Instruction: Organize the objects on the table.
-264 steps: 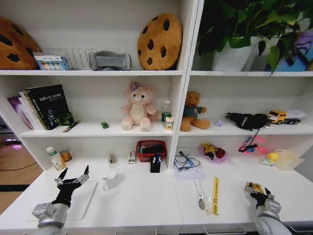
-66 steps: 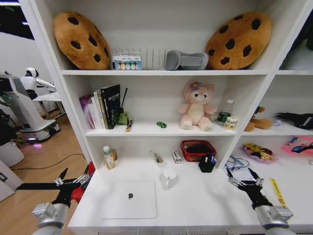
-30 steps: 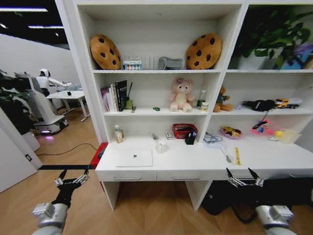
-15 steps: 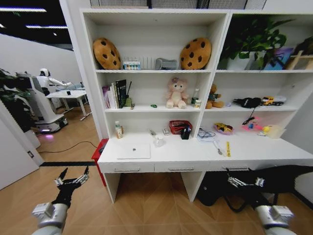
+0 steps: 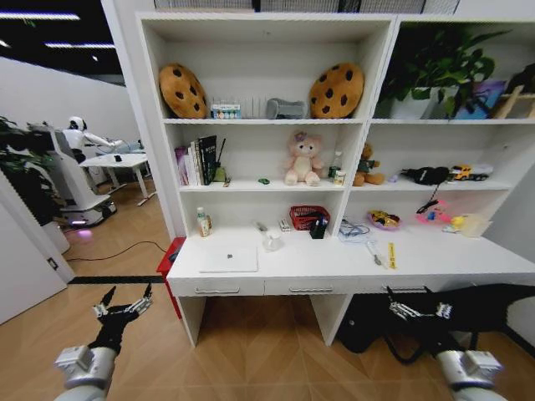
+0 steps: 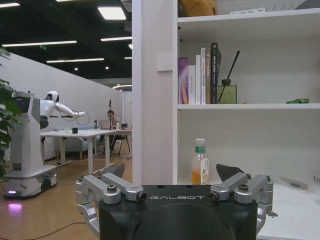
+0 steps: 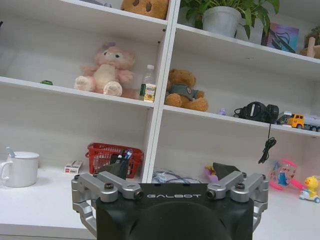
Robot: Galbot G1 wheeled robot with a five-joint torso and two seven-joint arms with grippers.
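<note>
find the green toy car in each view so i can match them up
Head view: green toy car on the middle shelf, between books and pink plush.
Left wrist view: car on that shelf, past the books.
Right wrist view: car on that shelf, beside the plush.
Shared landmark: that shelf.

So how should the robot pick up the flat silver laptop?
Probably by its front edge, coming from the desk's front. The laptop lies closed and flat on the table, too wide for a top grip. Both the left gripper and right gripper are open, held back in front of the desk.
</note>
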